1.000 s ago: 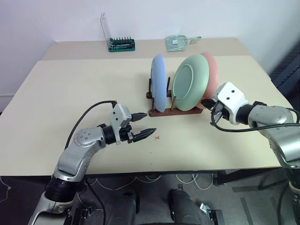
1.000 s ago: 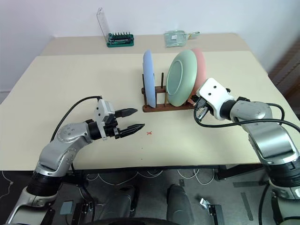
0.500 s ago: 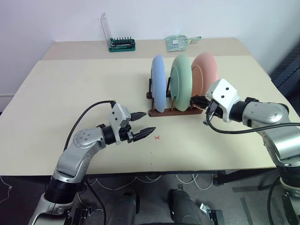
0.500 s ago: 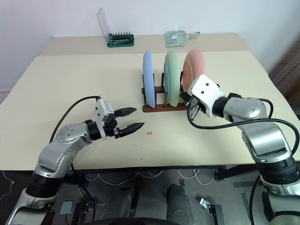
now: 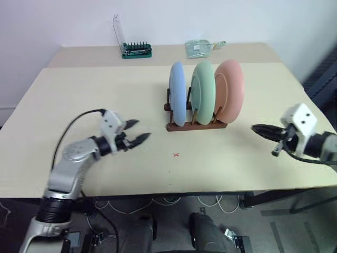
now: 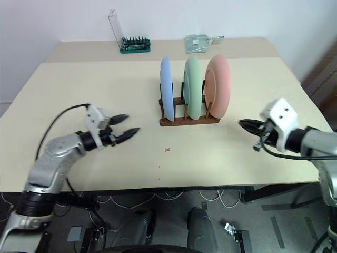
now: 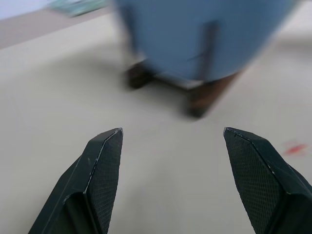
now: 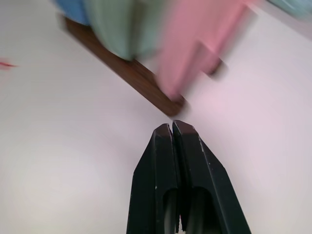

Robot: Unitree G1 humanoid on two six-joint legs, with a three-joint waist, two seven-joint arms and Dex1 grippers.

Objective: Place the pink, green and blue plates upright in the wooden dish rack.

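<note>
Plates in pink, green and blue all stand upright in the wooden dish rack (image 5: 196,125), which sits a little right of the middle of the beige table (image 5: 79,100).

Going from the biggest thing down: the table is made of two surfaces, a large near one and a narrower strip behind it against the white wall.

The robot's left arm reaches in from the near left. Its left gripper (image 5: 136,132) hovers over bare tabletop well to the left of the rack, pointing toward it, with its two black fingers spread apart and nothing between them. In the left wrist view the fingertips (image 7: 105,156) stand wide, and the blue plate and the rack's end are seen blurred beyond them.

The right gripper (image 5: 257,128) hangs to the right of the rack, apart from it, pointing back toward the plates. Its fingers are pressed together and hold nothing, as the right wrist view shows plainly (image 8: 173,130).

In the rack, the blue plate (image 5: 178,94) stands at the left end, the green plate (image 5: 203,93) in the middle, and the pink plate (image 5: 229,90) at the right end. They stand close together.

On the far strip, a green-based tool holder (image 5: 136,50) with a clear upright lid stands toward the left. A clear plastic packet (image 5: 200,47) lies further right.

A small red cross mark (image 5: 176,155) is on the table in front of the rack.
</note>
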